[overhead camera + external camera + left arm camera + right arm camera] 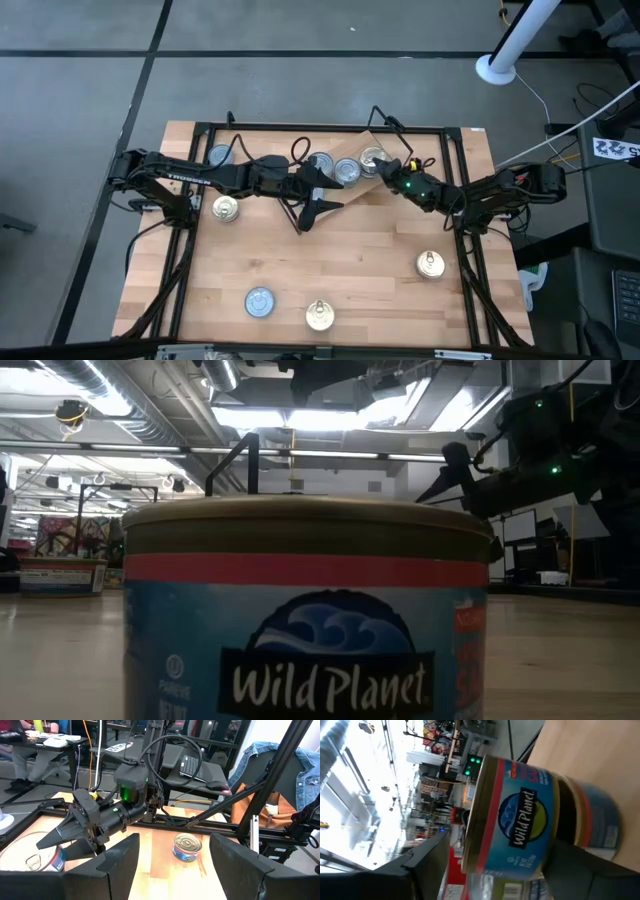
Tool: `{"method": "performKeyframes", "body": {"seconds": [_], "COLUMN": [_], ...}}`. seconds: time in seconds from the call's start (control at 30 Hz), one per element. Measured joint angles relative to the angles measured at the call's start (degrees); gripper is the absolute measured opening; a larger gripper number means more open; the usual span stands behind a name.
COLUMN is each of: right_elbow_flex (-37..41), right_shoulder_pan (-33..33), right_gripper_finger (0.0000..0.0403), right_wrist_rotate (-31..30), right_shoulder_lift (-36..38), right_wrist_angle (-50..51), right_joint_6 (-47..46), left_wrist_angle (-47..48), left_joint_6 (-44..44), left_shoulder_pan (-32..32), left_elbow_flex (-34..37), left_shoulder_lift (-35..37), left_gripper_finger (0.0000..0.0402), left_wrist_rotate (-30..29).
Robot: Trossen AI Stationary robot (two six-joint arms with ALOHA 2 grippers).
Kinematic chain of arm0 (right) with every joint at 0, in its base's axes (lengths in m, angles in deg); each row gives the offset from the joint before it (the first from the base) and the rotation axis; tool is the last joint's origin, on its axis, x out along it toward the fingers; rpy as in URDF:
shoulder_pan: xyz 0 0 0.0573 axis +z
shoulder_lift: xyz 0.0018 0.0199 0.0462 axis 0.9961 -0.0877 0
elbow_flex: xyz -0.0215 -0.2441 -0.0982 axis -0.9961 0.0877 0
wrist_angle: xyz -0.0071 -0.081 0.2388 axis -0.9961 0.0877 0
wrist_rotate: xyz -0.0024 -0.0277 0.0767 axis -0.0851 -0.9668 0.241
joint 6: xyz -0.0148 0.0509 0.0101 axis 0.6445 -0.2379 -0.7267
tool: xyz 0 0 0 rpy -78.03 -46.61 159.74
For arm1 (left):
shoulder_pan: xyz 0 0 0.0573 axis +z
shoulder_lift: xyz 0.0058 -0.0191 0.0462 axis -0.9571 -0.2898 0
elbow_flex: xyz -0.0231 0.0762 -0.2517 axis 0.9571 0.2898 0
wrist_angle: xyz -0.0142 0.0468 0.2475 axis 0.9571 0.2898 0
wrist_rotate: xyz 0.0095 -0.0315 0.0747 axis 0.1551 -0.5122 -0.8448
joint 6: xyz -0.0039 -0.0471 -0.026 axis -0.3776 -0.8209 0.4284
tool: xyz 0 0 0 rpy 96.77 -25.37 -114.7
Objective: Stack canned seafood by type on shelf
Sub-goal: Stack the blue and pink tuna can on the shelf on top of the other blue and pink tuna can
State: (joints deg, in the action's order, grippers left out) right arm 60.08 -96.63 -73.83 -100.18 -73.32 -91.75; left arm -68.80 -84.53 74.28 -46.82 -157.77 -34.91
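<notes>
The shelf [362, 188] is a light plank on black wire legs, lying askew at the table's far middle. Three tins stand on it in the high view [347, 172]. In the right wrist view, a blue-labelled tin [520, 820] sits on top of another tin [602, 820]. My right gripper [386, 166] [500, 870] is turned on its side and open. One finger is above the upper tin's lid and the other is level with the lower tin. My left gripper [318, 213] [172, 870] hovers open just near of the shelf, holding nothing. My right gripper comes level at the tin stack from the table's right, with its fingers one above the other. The upper finger [427, 857] stands clear of the upper tin's lid [467, 820]. Whether the lower finger [585, 865] touches a tin, I cannot tell.
Loose tins stand on the table: one far left [220, 155], one left [227, 208], one right [430, 264] [187, 847], and two near the front edge [259, 301] [319, 316]. The last one fills the low view [305, 610]. A black frame [300, 128] rims the table.
</notes>
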Motion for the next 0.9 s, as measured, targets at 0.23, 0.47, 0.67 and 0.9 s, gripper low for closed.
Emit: {"method": "performKeyframes", "body": {"seconds": [0.23,0.47,0.67,0.9], "right_elbow_flex": [0.00,0.00,0.00,0.00], "right_shoulder_pan": [0.00,0.00,0.00,-2.50], "right_gripper_finger": [0.0280,0.0280,0.0280,0.0280], "right_wrist_rotate": [1.37,2.04,2.49,3.56], "right_shoulder_lift": [0.02,0.02,0.02,0.02], "right_wrist_angle": [0.50,0.50,0.50,0.47], "right_joint_6": [-4.90,-14.19,-15.93,-20.12], "left_wrist_angle": [0.00,0.00,0.00,0.01], "left_joint_6": [0.00,-0.01,-0.01,-0.30], "left_shoulder_pan": [0.00,0.00,0.00,0.00], "left_elbow_flex": [0.00,0.00,0.00,0.00], "left_shoulder_lift": [0.00,0.00,0.00,0.00], "left_gripper_finger": [0.0237,0.0237,0.0237,0.0237], "left_wrist_rotate": [-0.01,-0.01,0.00,-0.02]}}
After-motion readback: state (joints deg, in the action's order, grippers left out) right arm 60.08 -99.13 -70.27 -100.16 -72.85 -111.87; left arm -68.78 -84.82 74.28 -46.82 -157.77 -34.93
